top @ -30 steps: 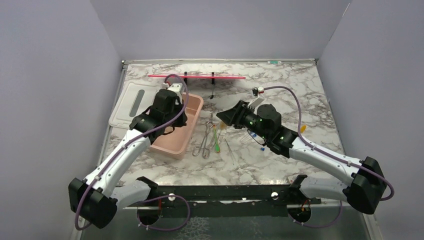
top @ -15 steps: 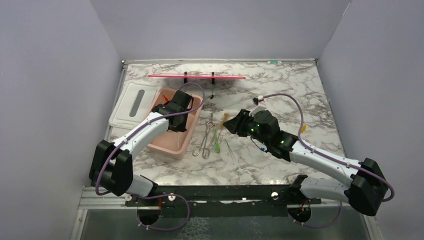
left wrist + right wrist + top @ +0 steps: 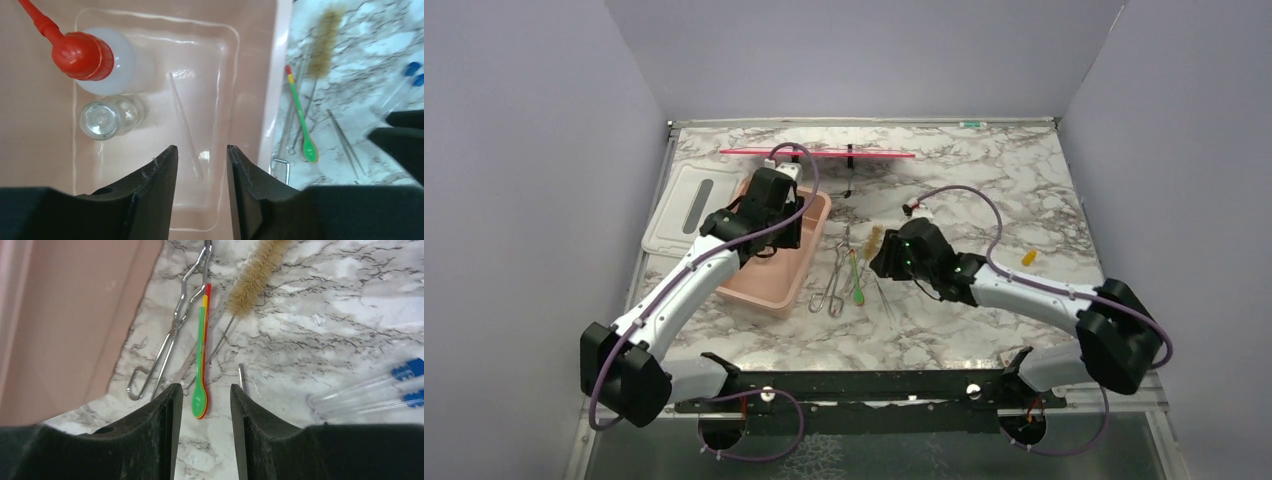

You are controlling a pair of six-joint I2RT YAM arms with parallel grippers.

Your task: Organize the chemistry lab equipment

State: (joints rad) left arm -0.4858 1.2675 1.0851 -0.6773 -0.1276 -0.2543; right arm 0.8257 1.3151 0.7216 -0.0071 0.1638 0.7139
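— Left wrist view: what is shown under the left tool (image 3: 201, 150)?

— Its jaws are seen parted, with nothing between them, above the pink tub (image 3: 272, 75). The tub is set toward the left edge of the bench (image 3: 984, 170). A clear squeeze bottle (image 3: 107, 60) with a red nozzle, a glass vial (image 3: 105, 119) and a thin clear rod (image 3: 182, 115) are already lodged inside it.

— And the right tool (image 3: 204, 387)?

— It is likewise held open and empty over the middle of the bench, directly above the green-handled tool (image 3: 201, 355). The metal tongs (image 3: 175, 325) are laid just beside that on the tub side. The small brush (image 3: 255, 275) and a thin metal rod (image 3: 241, 375) are found on the other side, and the blue-capped tubes (image 3: 365, 390) farther toward the right edge.

— How is the green-handled tool expected to handle?

— It is judged light, stiff and thin. It lies flat on smooth marble, so some sliding under the jaws is to be expected. Hold is best taken across the narrow stem near the bowl end, where the tongs stand apart from it, though the brush wire is close there.

— And the tubes?

— They are judged fragile and apt to roll. A gentle grip at mid-length is advised.
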